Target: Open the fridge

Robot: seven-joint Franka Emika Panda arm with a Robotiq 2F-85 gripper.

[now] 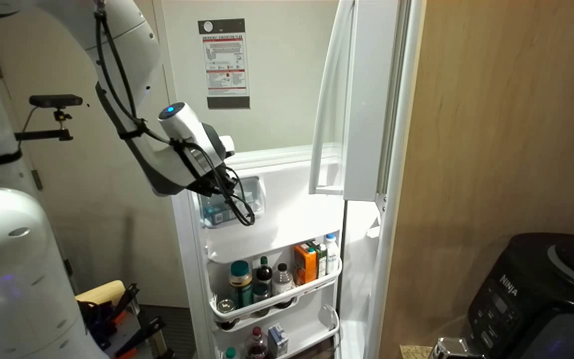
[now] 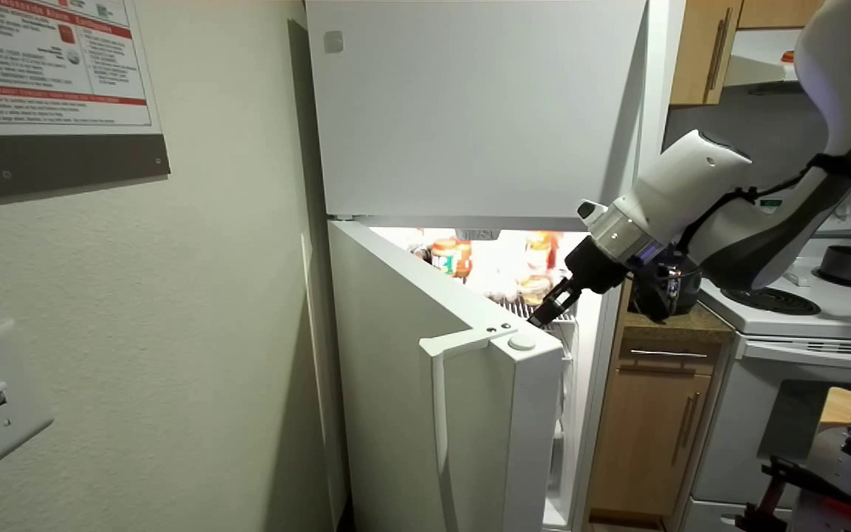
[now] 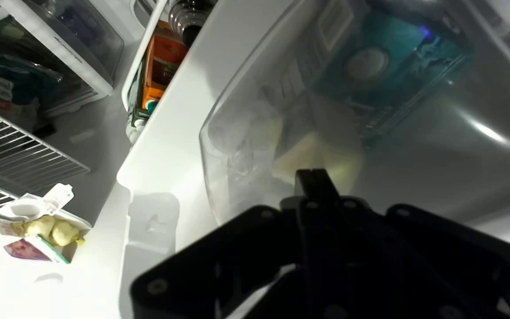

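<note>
The white fridge [image 2: 470, 111] has its upper door shut. Its lower door [image 2: 396, 332] stands part open, with a white handle [image 2: 440, 421] on the outer face. The lower door's inner side [image 1: 297, 199] shows shelves with bottles and jars. My gripper [image 2: 544, 314] is at the inner side of this door, near its top free corner. In the wrist view the fingertips [image 3: 311, 170] are together with nothing between them. They are in front of the door's clear bin cover [image 3: 436, 146]; whether they touch it I cannot tell. In an exterior view cables hide the fingertips.
A wall with a notice [image 1: 226, 65] is behind the opened door. A wood panel [image 1: 486, 124] and a black Ninja appliance [image 1: 531, 299] stand beside the fridge. Wire shelves [image 3: 20, 146] with food are inside. A stove [image 2: 787, 295] and a tool-laden mount [image 1: 127, 314] also show.
</note>
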